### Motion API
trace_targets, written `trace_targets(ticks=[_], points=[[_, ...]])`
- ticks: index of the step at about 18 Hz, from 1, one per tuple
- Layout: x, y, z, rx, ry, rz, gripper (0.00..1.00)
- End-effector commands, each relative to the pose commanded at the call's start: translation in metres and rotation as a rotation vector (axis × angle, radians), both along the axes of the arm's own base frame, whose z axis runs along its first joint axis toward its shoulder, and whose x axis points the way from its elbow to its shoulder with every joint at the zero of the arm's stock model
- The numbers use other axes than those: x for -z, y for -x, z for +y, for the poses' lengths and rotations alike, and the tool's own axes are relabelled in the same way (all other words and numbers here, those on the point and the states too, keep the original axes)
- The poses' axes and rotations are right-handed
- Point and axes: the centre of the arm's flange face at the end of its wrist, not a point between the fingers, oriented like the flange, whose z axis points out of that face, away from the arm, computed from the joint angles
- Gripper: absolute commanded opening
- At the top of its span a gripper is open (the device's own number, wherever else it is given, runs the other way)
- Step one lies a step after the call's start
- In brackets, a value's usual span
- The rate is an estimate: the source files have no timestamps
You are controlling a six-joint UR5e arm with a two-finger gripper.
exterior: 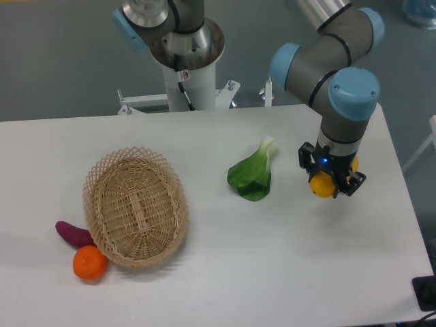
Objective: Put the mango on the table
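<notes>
The yellow-orange mango (323, 186) shows partly below the arm's wrist at the right side of the white table (286, 259). My gripper (328, 182) points straight down and is shut on the mango, with black fingers on both sides of it. Most of the fruit is hidden by the gripper body. I cannot tell whether the mango touches the tabletop or hangs just above it.
A green leafy vegetable (253, 174) lies just left of the gripper. An oval wicker basket (135, 206) sits at the left, with a purple sweet potato (73, 234) and a round orange fruit (90, 263) beside it. The robot base (185, 61) stands behind the table's far edge.
</notes>
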Motion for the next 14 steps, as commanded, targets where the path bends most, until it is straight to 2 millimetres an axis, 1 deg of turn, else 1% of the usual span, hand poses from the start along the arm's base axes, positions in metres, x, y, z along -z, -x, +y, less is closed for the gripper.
trace_targets(ticks=[4, 12, 14], points=[[0.0049, -0.0007, 0.0006, -0.003, 0.002, -0.002, 0.28], [0.0071, 0.0001, 0.0037, -0.006, 0.025, 0.002, 0.28], [0.0093, 0.0009, 0.0044, -0.06, 0.019, -0.004, 0.27]])
